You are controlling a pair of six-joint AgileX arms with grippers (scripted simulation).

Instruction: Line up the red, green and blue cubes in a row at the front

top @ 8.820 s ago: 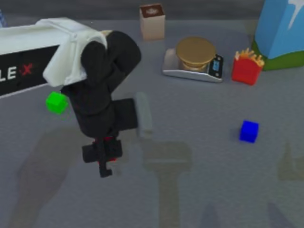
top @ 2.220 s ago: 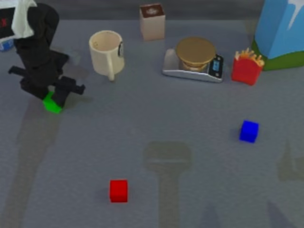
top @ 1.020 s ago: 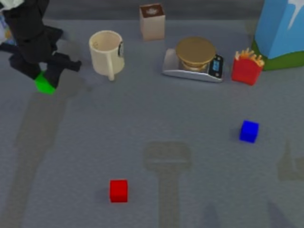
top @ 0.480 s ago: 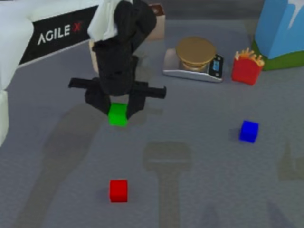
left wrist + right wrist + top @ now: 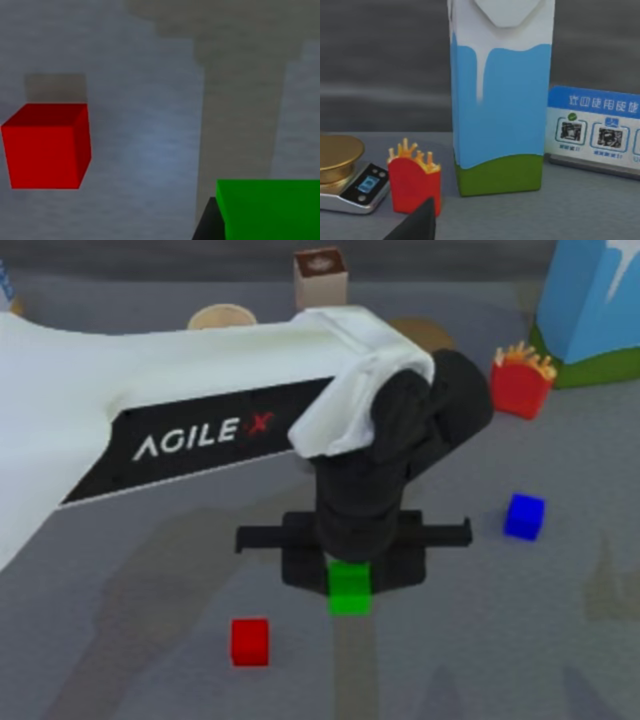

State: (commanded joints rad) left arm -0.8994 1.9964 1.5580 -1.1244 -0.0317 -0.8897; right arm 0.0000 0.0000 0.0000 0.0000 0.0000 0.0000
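1. The left arm (image 5: 200, 430) reaches from the left side of the table across the middle, and its black wrist hangs over the near half of the table.
2. The left gripper (image 5: 349, 585) is pinching the green cube (image 5: 349, 588) between its two fingers; the cube shows just under the black wrist. In the left wrist view the green cube (image 5: 270, 210) fills one corner, with a dark finger beside it.
3. Whether the green cube is touching the table or is a little above it, I cannot tell.
4. The red cube (image 5: 249, 641) sits on the table near the front edge, to the left of the green cube and a little nearer, close to it but apart. In the left wrist view the red cube (image 5: 46, 146) stands alone on the grey surface.
5. The blue cube (image 5: 524, 516) lies to the right of the gripper, well apart from it and a little farther back than the green cube.
6. At the far side stand a brown box (image 5: 320, 275), the rim of a cream mug (image 5: 222, 316) partly hidden by the arm, a red fries carton (image 5: 520, 380) and a tall blue and white milk carton (image 5: 595, 305).
7. The right wrist view shows the milk carton (image 5: 500, 100), the fries carton (image 5: 414, 180), a kitchen scale (image 5: 347, 180) with a gold plate, and a sign with codes (image 5: 592, 132).
8. Of the right gripper only one dark finger tip (image 5: 417, 225) is seen, so I cannot tell whether it is spread or closed.
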